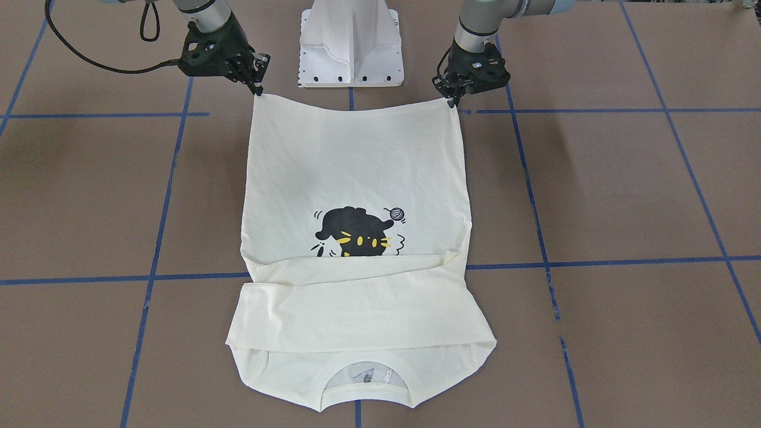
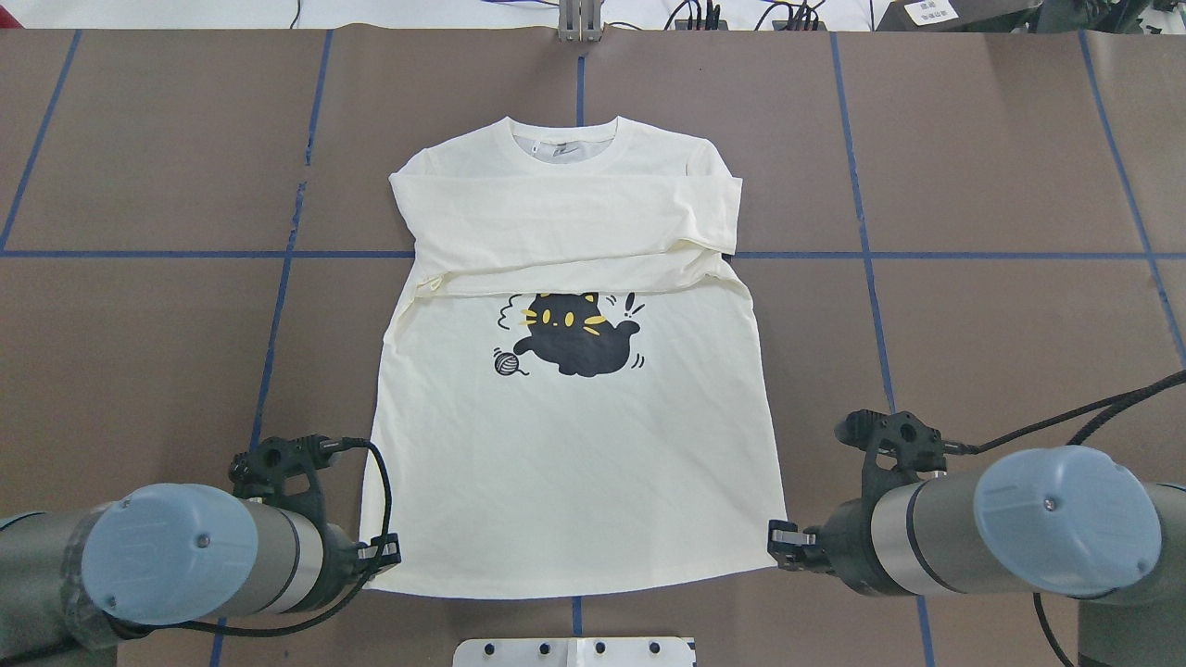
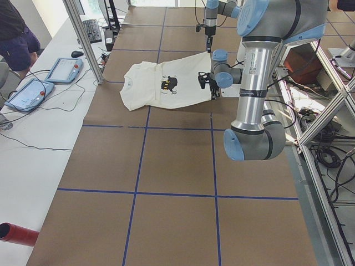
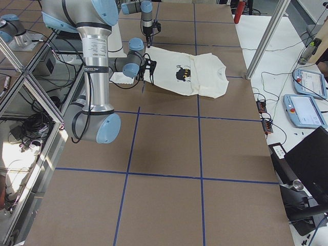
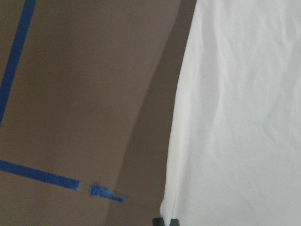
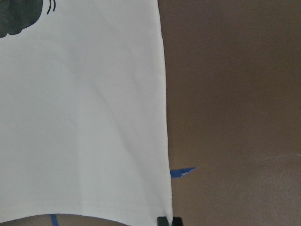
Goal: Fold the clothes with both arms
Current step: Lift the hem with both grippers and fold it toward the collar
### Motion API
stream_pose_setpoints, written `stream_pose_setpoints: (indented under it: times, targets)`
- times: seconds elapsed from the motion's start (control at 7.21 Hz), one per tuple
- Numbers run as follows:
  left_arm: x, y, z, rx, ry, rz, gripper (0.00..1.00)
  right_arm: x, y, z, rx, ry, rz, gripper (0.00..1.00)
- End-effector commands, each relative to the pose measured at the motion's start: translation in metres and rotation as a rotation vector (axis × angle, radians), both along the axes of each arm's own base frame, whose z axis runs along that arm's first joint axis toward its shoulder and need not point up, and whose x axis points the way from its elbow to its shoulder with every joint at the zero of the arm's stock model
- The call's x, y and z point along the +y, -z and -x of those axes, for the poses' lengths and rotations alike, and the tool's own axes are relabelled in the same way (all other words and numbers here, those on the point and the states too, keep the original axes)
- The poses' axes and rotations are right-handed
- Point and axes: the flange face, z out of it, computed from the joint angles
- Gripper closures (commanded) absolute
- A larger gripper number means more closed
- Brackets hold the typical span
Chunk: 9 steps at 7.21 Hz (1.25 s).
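While the T-shirt (image 2: 574, 463) lay with sleeves folded across, the left gripper (image 2: 387, 552) pinched its seven-o'clock hem corner — the right gripper (image 2: 776, 537) clamped the five-o'clock one.

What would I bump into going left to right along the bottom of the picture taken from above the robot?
Left silver-grey tubular arm with a light-blue cap → its black fingers → pale cream T-shirt with a black cat print → right arm's black fingers → right silver-grey tubular arm.
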Motion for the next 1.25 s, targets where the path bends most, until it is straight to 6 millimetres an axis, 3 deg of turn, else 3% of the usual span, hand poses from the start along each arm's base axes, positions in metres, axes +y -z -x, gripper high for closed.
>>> stream_pose_setpoints:
  times: [0.0, 0.14, 0.28, 0.55, 0.69, 0.83, 1.11]
  targets:
    - [0.038, 0.047, 0.044, 0.035, -0.071, 0.002, 1.0, 0.043, 0.008, -0.035, -0.015, 0.118, 0.029, 1.0]
    - [0.05, 0.059, 0.061, 0.034, -0.098, 0.016, 1.0, 0.056, 0.009, -0.04, -0.012, 0.143, 0.048, 1.0]
    - [0.06, 0.063, 0.064, 0.041, -0.127, 0.025, 1.0, 0.061, 0.012, -0.039, -0.02, 0.162, 0.055, 1.0]
    - [0.063, 0.067, 0.046, 0.044, -0.153, 0.042, 1.0, 0.052, 0.019, -0.035, -0.041, 0.141, 0.05, 1.0]
    - [0.057, 0.067, 0.037, 0.038, -0.147, 0.038, 1.0, 0.029, 0.019, -0.022, -0.046, 0.092, 0.038, 1.0]
    - [0.043, 0.066, 0.04, 0.036, -0.116, 0.031, 1.0, 0.01, 0.016, -0.012, -0.041, 0.052, 0.039, 1.0]
    - [0.009, 0.066, 0.052, 0.038, -0.063, -0.004, 1.0, -0.039, 0.02, -0.023, -0.061, -0.016, -0.021, 1.0]
